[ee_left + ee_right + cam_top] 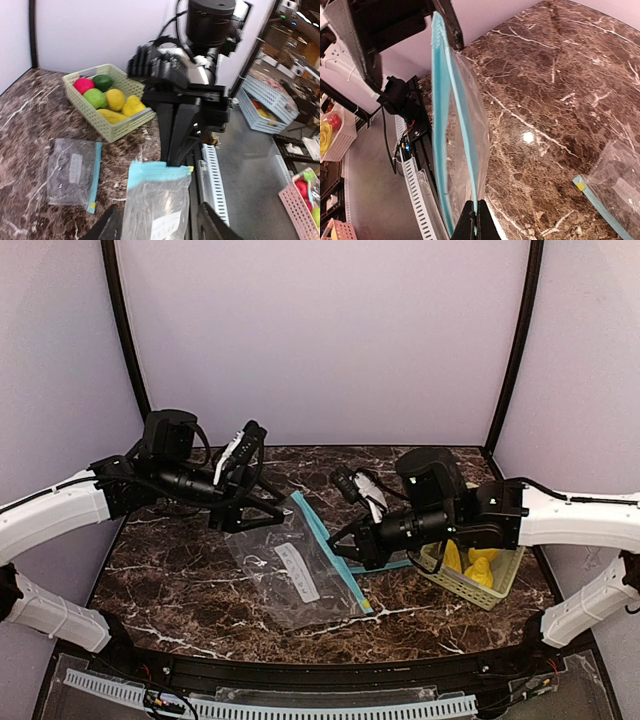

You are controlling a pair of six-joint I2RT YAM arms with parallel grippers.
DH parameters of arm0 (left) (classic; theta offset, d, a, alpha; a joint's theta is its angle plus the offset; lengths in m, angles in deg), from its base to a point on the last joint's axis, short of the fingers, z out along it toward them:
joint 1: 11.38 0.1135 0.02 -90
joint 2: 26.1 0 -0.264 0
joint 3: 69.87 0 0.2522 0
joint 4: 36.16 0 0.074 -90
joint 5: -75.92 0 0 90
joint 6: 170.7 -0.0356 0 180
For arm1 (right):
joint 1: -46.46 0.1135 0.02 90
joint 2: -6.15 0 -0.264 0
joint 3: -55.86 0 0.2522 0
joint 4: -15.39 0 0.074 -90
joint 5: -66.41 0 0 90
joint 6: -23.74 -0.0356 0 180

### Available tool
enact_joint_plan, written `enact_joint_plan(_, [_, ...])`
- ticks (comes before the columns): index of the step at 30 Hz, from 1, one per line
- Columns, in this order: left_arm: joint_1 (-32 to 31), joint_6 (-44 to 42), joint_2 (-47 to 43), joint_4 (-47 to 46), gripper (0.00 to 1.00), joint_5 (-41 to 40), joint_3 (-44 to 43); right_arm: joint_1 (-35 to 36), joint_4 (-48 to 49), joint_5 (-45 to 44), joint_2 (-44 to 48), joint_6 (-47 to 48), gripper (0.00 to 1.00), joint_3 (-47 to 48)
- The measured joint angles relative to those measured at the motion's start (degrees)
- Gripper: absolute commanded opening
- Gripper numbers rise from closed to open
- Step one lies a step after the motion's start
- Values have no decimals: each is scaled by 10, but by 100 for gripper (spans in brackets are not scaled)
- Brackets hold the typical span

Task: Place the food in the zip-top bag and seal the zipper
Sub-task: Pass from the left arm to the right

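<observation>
- Left gripper [160,226] first, right under the lens: fingers spread wide, with the zip-top bag [156,200] hanging between them. Neither finger pinches it, as far as I can tell.
- Right gripper [474,220] is pressed together on the blue zipper [439,125], so the bag is held at that edge alone.
- In the right wrist view the two blue lips look slightly parted.
- Food [107,97] sits in the pale green basket [117,131] on the right of the table [25,125], well apart from the bag. None is bagged yet.
- Danger: there's only one pinch point on floppy film. The bag could sag or twist, the lip could slip free, and the mouth could fold flat with no opening for fruit.
- A second bag [72,170] lies flat near the basket, and a passing arm could sweep it.
- Orientation: from above, the zipper edge faces the right arm and the basket. Its long axis runs diagonally, far-left to near-right.
</observation>
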Motion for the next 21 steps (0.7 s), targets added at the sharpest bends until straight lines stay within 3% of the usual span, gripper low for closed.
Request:
enact_joint_plan(3, [0, 2, -6, 2, 68, -67, 0, -19, -20, -33, 17, -25, 0, -7])
enact_joint_plan(10, [0, 29, -58, -15, 70, -193, 12, -56, -114, -123, 65, -73, 0, -7])
enact_joint_plan(15, [-3, 116, -66, -50, 69, -228, 28, -55, -150, -147, 62, -92, 0, 13])
enact_joint_plan(21, [-37, 257, -66, -108, 69, -275, 114, -42, -114, -135, 2, -113, 0, 18])
